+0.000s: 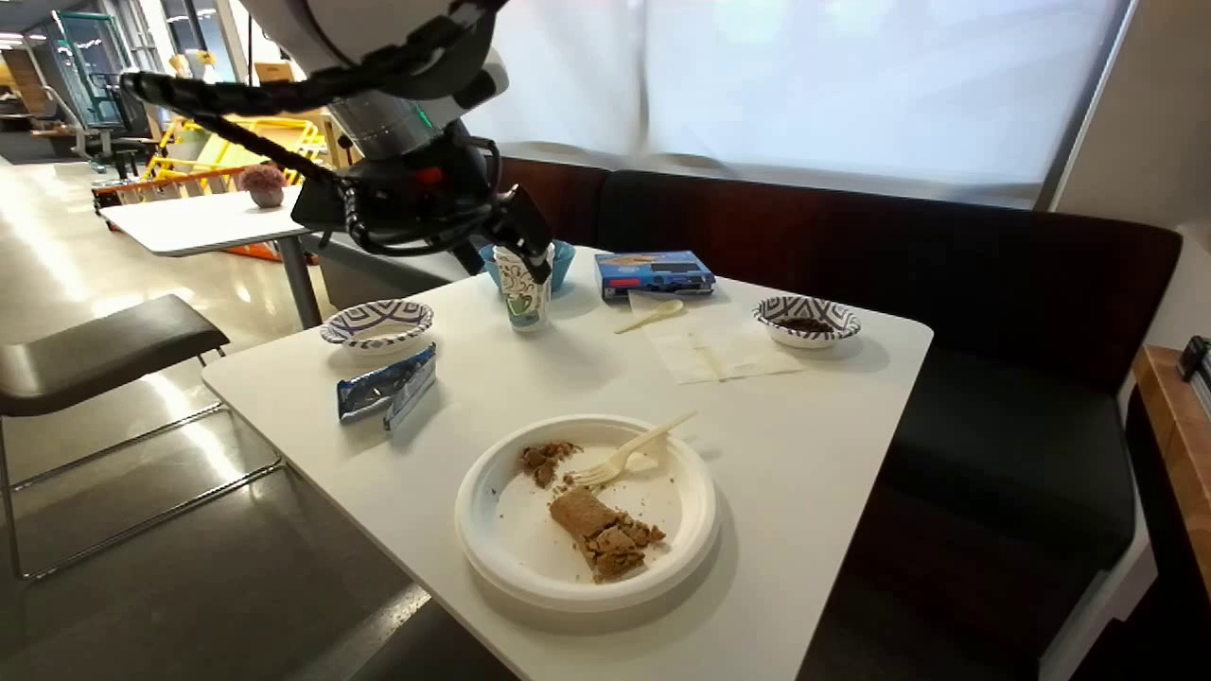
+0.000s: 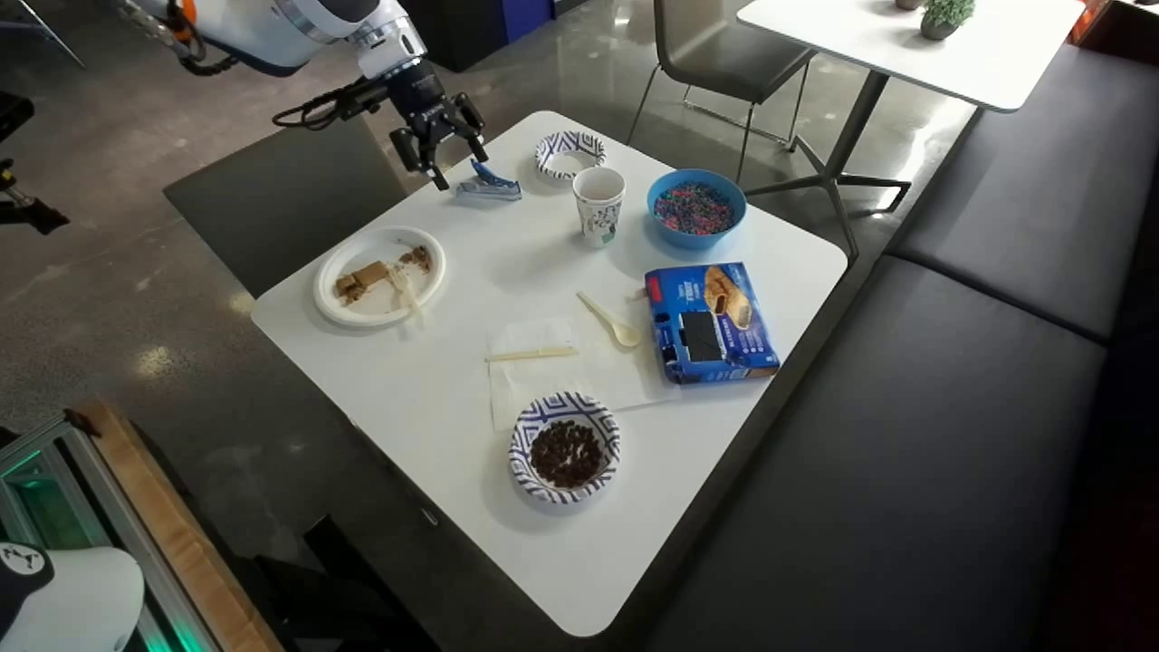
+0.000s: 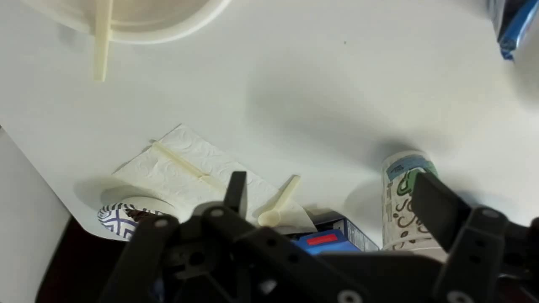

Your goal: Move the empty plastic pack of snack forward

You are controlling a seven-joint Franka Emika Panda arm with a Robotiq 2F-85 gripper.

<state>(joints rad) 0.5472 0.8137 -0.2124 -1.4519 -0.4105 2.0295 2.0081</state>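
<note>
The empty snack pack is a crumpled, shiny blue-grey wrapper (image 1: 380, 386) on the white table, near a table edge. Part of it sticks up at an angle. It also shows in an exterior view (image 2: 489, 190) and at the top right corner of the wrist view (image 3: 516, 29), partly cut off. My gripper (image 2: 462, 172) is open and empty above the table. Its fingers (image 3: 330, 181) are wide apart in the wrist view, with the wrapper outside them. In an exterior view the gripper (image 1: 506, 265) hangs beyond the wrapper and overlaps the cup.
A paper cup (image 2: 599, 208), a patterned bowl (image 1: 378, 340) and a blue bowl (image 2: 665, 234) stand near the wrapper. A white plate (image 1: 481, 530) holds broken food and a fork. A blue box (image 2: 670, 362), napkins (image 2: 507, 394), a spoon and another bowl (image 2: 525, 462) lie farther off.
</note>
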